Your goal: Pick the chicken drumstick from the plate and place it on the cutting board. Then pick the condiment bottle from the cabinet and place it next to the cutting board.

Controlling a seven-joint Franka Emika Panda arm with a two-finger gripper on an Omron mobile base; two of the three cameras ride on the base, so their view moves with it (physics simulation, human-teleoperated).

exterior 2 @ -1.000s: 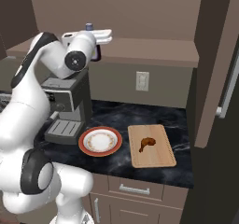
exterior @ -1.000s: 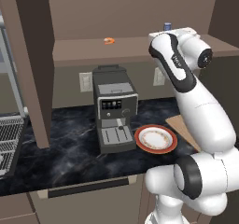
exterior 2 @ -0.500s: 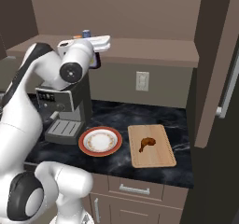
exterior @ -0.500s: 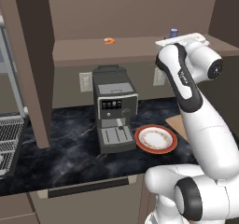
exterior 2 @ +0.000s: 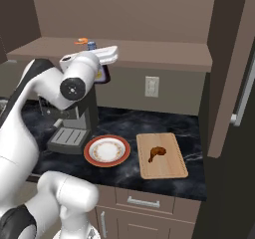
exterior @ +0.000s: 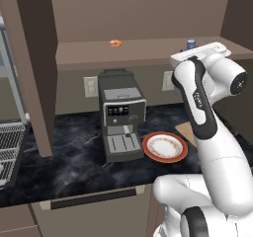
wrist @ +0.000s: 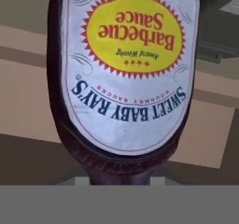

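My gripper (exterior 2: 102, 68) is up at the cabinet (exterior 2: 149, 54) shelf, part closed around the condiment bottle (wrist: 126, 73), whose label reads upside down in my hand view. The chicken drumstick (exterior 2: 157, 153) lies on the cutting board (exterior 2: 172, 168), beside the plate (exterior 2: 90, 156) on the table (exterior 2: 124, 123).

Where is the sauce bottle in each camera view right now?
Left base view: only the sauce bottle's blue cap peeks above the hand, upper right, at shelf height.
Right base view: blue cap at upper left, dark body below the hand.
Hand view: label seen close up, upside down.
Shared landmark: the plate beside the coffee machine.
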